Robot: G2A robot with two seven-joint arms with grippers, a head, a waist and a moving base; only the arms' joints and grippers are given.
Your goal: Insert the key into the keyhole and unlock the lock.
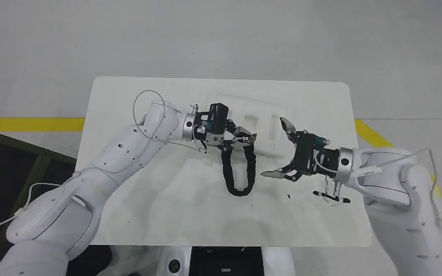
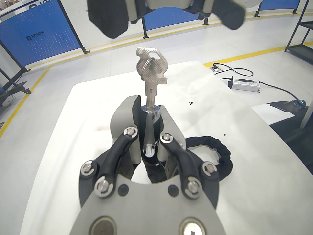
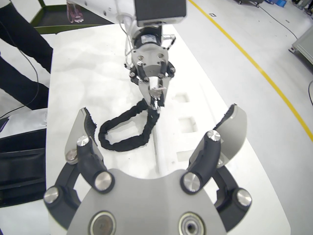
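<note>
Top view: the left gripper (image 1: 243, 139) is near the middle of the table (image 1: 138, 207), clamped on the lock (image 1: 238, 172). The lock's black chain (image 1: 242, 185) droops from it in a loop that hangs above the table towards the robot's side, well apart from every edge. The right gripper (image 1: 275, 148) faces it from just beside, fingers spread wide and holding nothing, with bare table below and between the two.

Left wrist view: the left gripper's (image 2: 149, 108) fingers press both sides of the lock's chrome barrel (image 2: 150, 123). The key (image 2: 152, 69) sits in the keyhole (image 2: 152, 109), its blade partly in and its head and ring sticking out. Open air separates the key's head from the right gripper (image 2: 168, 13), whose padded fingers (image 2: 107, 8) stand one to each side beyond it.

Right wrist view: the right gripper's (image 3: 159, 113) fingers frame the chain loop (image 3: 122, 133) and the left gripper (image 3: 155, 96) farther off. Bare table lies on both sides of the loop.

The table is white with rounded corners. It carries shallow rectangular cut-outs (image 3: 187, 123) beside the lock and a few dark specks (image 2: 190, 102). Around it lies pale grey floor (image 1: 221, 41) with a yellow line (image 1: 41, 124), and blue barriers (image 2: 36, 35) stand farther back.
</note>
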